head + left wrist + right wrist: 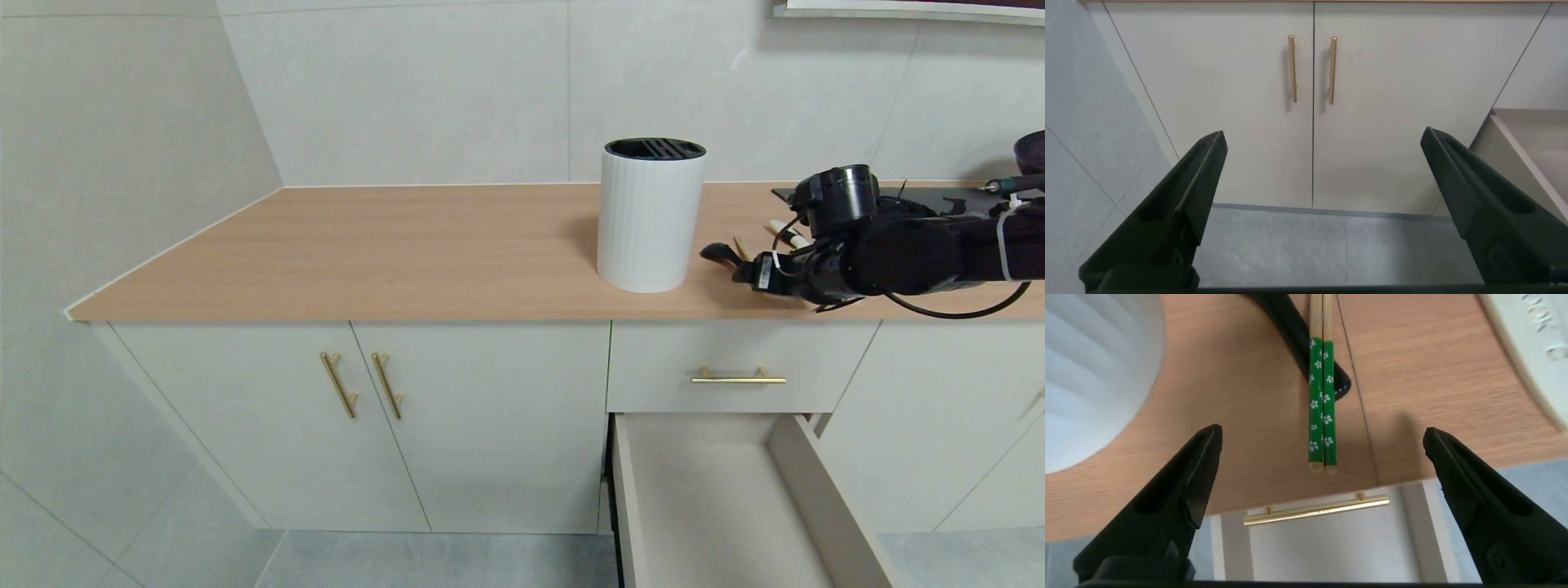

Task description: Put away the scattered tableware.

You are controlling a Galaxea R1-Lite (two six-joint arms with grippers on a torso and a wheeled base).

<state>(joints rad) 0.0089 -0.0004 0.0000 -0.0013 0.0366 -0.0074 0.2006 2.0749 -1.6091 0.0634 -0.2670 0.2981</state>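
A pair of wooden chopsticks [1321, 400] with green flowered ends lies on the wooden counter [408, 245], partly across a black utensil [1294, 339]. My right gripper [1321, 434] hangs open just above them, one finger on either side and nothing held. In the head view the right gripper [739, 265] is low over the counter, just right of the white ribbed utensil holder [651, 216] with its black slotted top. My left gripper [1323, 135] is open and empty, down in front of the cabinet doors [1310, 98].
The lower drawer [718, 498] under the counter stands pulled open and bare; the drawer above it [739, 378] is closed. A white object [1535, 343] lies on the counter by the chopsticks. A dark flat panel sits at the far right.
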